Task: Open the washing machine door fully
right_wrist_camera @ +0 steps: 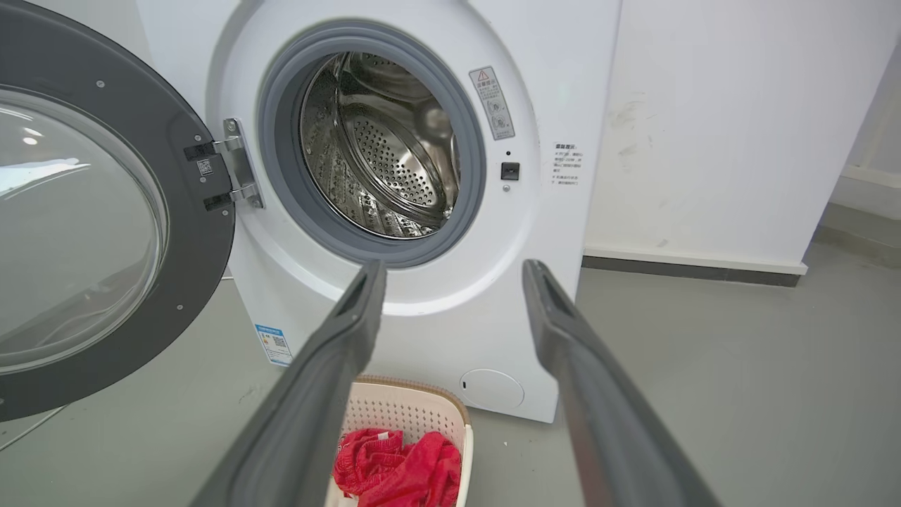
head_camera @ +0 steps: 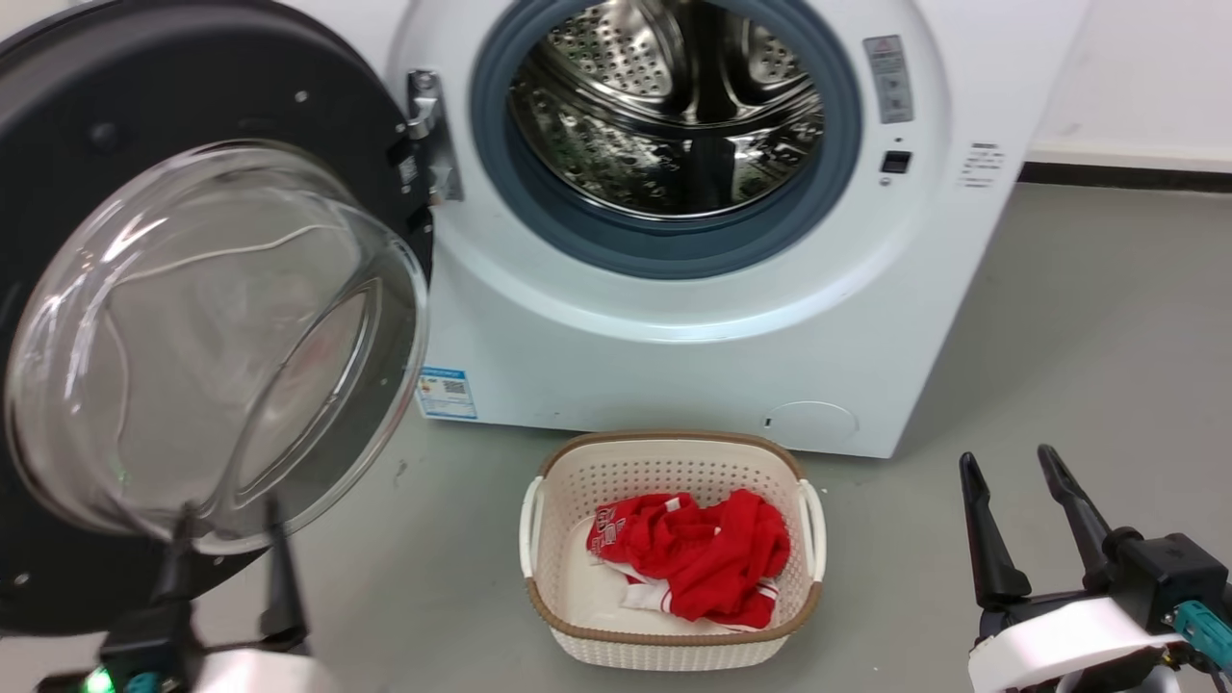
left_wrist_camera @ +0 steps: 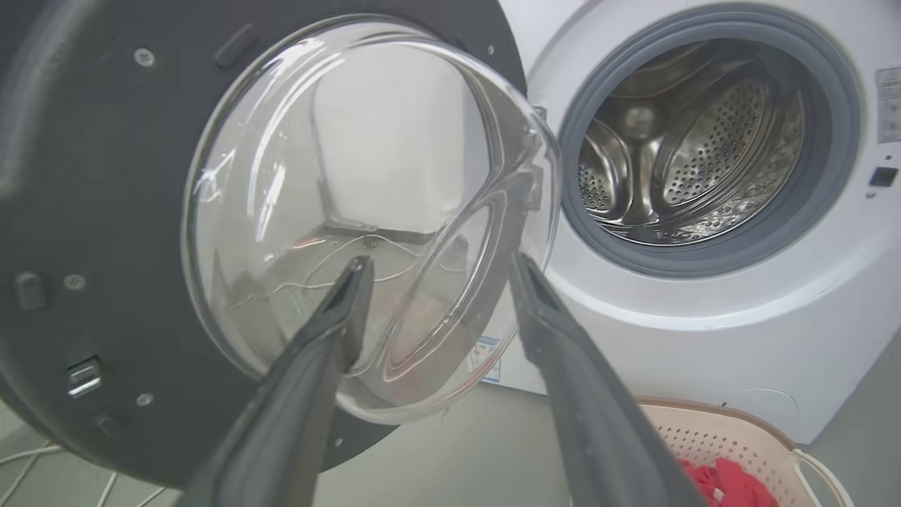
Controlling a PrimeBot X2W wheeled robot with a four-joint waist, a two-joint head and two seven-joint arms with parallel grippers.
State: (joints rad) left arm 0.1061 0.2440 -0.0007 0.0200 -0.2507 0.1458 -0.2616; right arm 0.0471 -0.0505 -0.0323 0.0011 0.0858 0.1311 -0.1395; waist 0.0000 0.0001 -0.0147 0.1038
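Your washing machine door (head_camera: pixel 58 144) stands wide open, left of washing machine (head_camera: pixel 674 366). Your left gripper (head_camera: pixel 229 520): jaws spread, empty, at glass bowl (head_camera: pixel 212 337) lower rim, contact unclear. Your right gripper (head_camera: pixel 1007 458): jaws spread, empty, low right.

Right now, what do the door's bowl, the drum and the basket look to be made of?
The washing machine door has a dark surround, seemingly plastic, dotted with screws. Its bowl looks like clear glass: see-through, with sharp glints. The drum is bright perforated metal, probably stainless steel. The basket looks like cream moulded plastic with a brown rim.
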